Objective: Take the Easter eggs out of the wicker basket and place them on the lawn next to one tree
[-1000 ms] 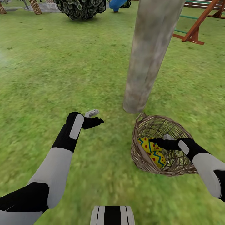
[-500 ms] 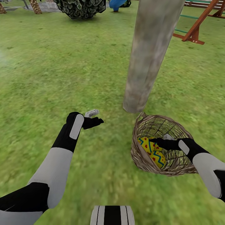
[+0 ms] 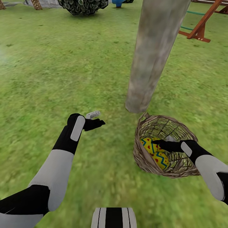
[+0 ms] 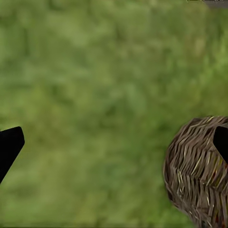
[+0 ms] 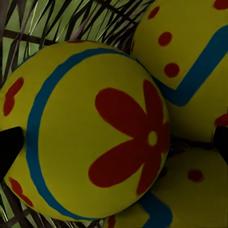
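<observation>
Eggs are three in number in the right wrist view: one big in front with a red flower and a blue band, one behind it with red dots and a blue zigzag, one partly seen below. In the head view two eggs can be counted inside the basket, the rest hidden by the right gripper. One basket lies tilted on the lawn, its rim just beside the foot of the tree. The right gripper is inside the basket, and its two dark fingertips stand spread on both sides of the front egg; contact cannot be judged. The left gripper hangs over the grass on the other side of the tree base, well apart from the basket, with its fingers wide apart and nothing between them. No writing or label can be read.
</observation>
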Controlling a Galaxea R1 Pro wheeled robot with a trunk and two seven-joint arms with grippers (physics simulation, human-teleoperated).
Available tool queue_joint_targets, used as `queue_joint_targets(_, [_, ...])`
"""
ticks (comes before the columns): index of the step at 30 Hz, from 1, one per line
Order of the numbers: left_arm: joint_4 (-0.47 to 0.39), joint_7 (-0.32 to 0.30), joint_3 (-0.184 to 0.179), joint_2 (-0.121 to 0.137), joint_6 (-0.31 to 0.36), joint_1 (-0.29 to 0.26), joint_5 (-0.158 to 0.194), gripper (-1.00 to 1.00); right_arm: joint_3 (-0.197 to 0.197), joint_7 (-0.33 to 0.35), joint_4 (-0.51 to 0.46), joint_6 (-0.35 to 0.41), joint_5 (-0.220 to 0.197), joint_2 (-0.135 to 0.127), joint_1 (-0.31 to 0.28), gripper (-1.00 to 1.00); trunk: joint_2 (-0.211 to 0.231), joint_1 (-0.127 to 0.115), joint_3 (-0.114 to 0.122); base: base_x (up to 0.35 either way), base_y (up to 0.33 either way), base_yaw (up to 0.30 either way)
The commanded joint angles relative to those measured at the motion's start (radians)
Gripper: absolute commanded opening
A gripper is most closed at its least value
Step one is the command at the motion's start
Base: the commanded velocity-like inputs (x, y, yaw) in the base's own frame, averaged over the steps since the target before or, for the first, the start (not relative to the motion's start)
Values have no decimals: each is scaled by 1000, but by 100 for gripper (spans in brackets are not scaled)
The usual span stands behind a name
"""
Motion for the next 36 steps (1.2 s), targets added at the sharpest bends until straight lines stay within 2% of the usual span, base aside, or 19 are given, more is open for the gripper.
queue_joint_targets(1, [-1, 10, 0, 0, 2, 0, 10, 100, -4, 2, -1, 6, 6, 0, 0, 100, 0, 0, -2, 0, 0, 146])
queue_joint_targets(14, [-1, 10, 0, 0, 2, -1, 9, 100, -4, 2, 1, 6, 6, 1, 0, 100, 0, 0, -14, 0, 0, 136])
queue_joint_targets(22, [-1, 10, 0, 0, 2, -1, 9, 100, -2, 0, 1, 19, 14, 1, 0, 100, 0, 0, -15, 0, 0, 15])
queue_joint_targets(23, [-1, 10, 0, 0, 2, 0, 9, 100, -2, 0, 1, 25, 16, 1, 0, -100, 0, 0, -15, 0, 0, 0])
queue_joint_targets(36, [-1, 10, 0, 1, 2, -1, 9, 100, -1, 0, -1, 30, 15, 1, 0, -100, 0, 0, -15, 0, 0, 0])
